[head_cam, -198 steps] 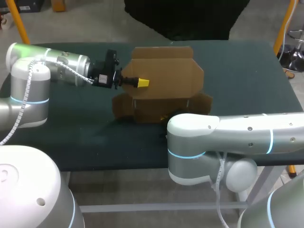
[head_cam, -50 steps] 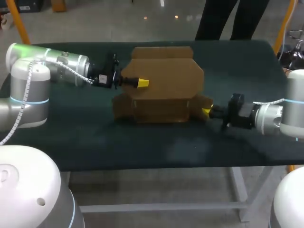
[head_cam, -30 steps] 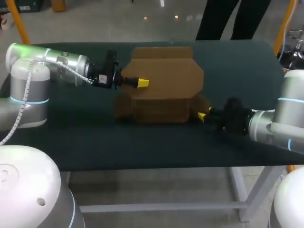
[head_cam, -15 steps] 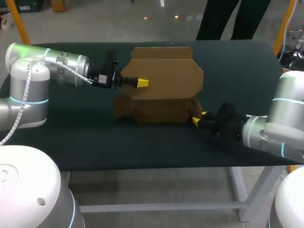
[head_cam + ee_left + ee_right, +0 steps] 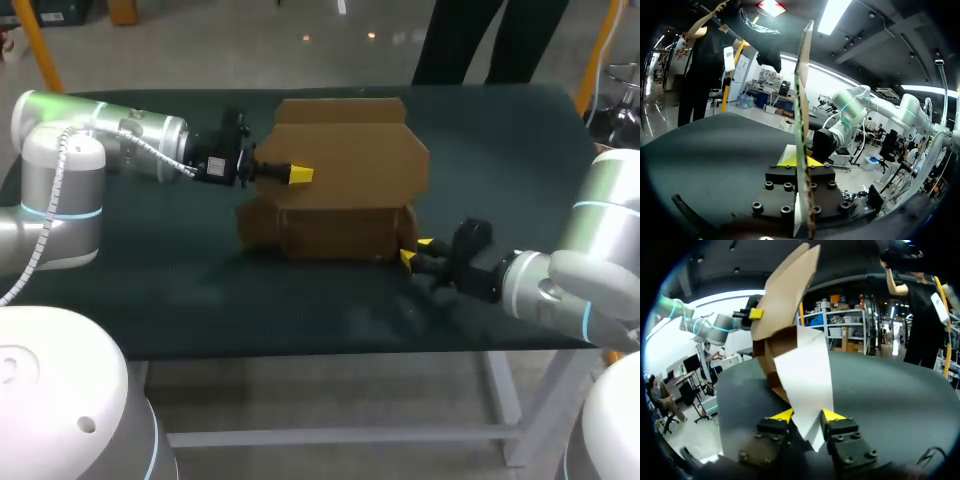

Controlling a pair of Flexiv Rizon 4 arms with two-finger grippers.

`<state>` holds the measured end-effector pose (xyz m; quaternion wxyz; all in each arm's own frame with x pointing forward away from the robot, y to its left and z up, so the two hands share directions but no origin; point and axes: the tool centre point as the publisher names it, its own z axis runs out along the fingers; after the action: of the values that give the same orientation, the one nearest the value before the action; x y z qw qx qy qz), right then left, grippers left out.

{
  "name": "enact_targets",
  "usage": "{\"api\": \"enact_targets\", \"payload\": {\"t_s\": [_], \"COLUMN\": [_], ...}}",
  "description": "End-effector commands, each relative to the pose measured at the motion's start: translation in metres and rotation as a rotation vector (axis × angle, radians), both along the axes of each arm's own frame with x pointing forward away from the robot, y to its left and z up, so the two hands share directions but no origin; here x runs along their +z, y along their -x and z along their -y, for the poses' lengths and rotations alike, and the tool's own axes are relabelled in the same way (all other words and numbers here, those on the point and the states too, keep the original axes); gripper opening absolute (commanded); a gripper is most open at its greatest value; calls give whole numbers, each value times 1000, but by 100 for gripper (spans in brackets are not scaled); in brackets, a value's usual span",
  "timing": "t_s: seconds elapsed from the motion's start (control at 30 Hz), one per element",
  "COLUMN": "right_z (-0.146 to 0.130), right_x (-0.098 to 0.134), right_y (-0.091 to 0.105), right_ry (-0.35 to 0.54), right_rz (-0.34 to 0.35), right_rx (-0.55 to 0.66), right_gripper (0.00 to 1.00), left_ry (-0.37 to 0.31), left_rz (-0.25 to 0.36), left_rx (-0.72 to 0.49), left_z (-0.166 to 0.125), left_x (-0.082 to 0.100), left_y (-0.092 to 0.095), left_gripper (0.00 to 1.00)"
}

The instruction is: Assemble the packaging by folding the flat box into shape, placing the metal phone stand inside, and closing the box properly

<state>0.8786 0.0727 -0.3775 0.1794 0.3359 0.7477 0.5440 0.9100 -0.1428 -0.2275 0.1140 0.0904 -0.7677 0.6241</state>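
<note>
The box (image 5: 340,190) stood half-folded mid-table (image 5: 150,290). It was plain brown card, light by my reckoning, stiff only between creases and easily buckled, so best held at a panel's edge. The left gripper (image 5: 296,175) pinched its upper panel. The right gripper (image 5: 415,250) had the side flap (image 5: 805,375) between its jaws, though whether they clamped it I could not tell.

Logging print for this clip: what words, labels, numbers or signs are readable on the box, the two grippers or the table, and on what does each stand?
None can be read.
The cardboard box is plain brown outside, and its white flap is blank.
The left gripper, the right gripper and the table show no legible marking in any view.
</note>
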Motion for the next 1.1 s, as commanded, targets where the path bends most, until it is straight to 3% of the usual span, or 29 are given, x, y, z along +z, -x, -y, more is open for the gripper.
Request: {"api": "enact_targets", "payload": {"t_s": [0.03,0.7,0.9,1.1], "right_z": [-12,-18,-11,4], "right_x": [-2,1,1,-1], "right_y": [0,9,9,15], "right_ry": [-2,-72,-34,78], "right_rz": [3,-117,-101,-51], "right_rx": [-20,-127,-141,-130], "right_gripper": [34,35,34,35], "left_ry": [-1,-1,-1,-1], "left_rz": [-1,-1,-1,-1], "left_rx": [-1,-1,-1,-1], "left_z": [1,1,1,1], "left_x": [-4,-4,-4,-4], "left_y": [0,0,0,0], "left_gripper": [0,0,0,0]}}
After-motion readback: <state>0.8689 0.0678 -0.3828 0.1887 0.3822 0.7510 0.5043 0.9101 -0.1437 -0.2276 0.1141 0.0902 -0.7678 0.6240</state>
